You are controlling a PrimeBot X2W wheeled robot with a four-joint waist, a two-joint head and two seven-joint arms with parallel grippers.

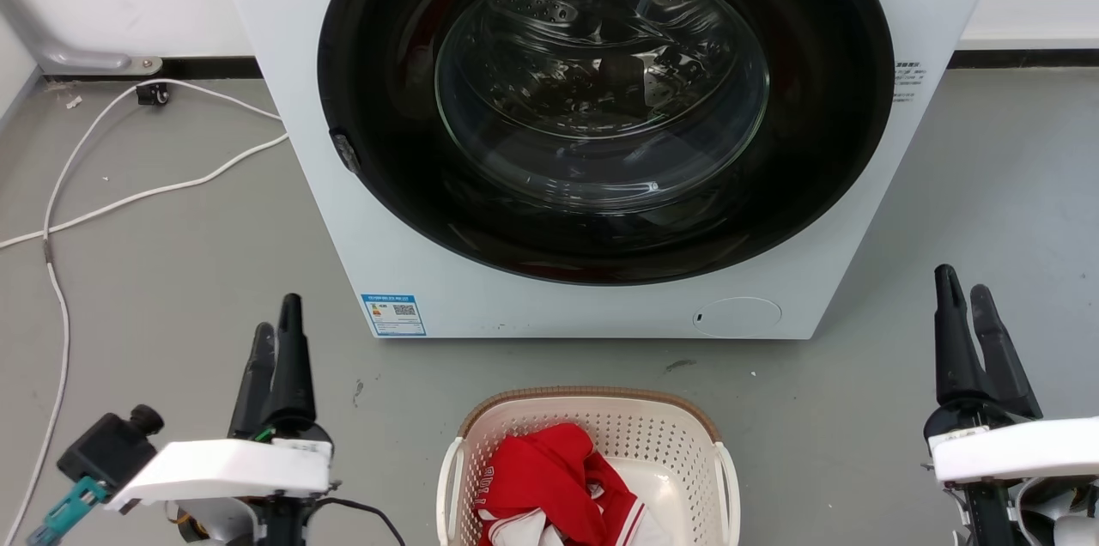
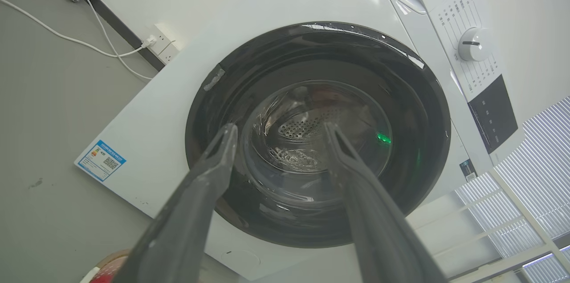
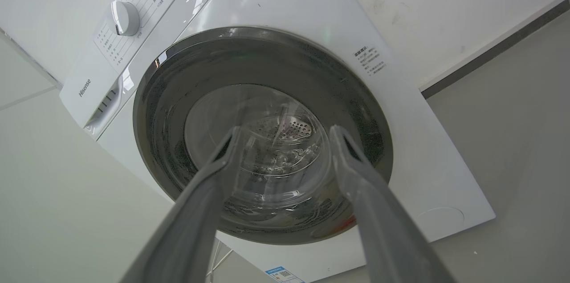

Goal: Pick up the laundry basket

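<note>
Both with jaws apart and empty, left end effector point(image 1: 279, 314) and right end effector point(image 1: 962, 280) sit either side of the untouched laundry basket point(image 1: 591, 394); next, probably reach for its handles point(image 1: 446, 486)

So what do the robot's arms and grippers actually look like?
The left gripper and right gripper each have two long, dark, tapering fingers on a round black base. The base is fixed to a flat white wrist piece. Beside the left one sits a small black box with a teal part. A thin black cable trails near it.
</note>
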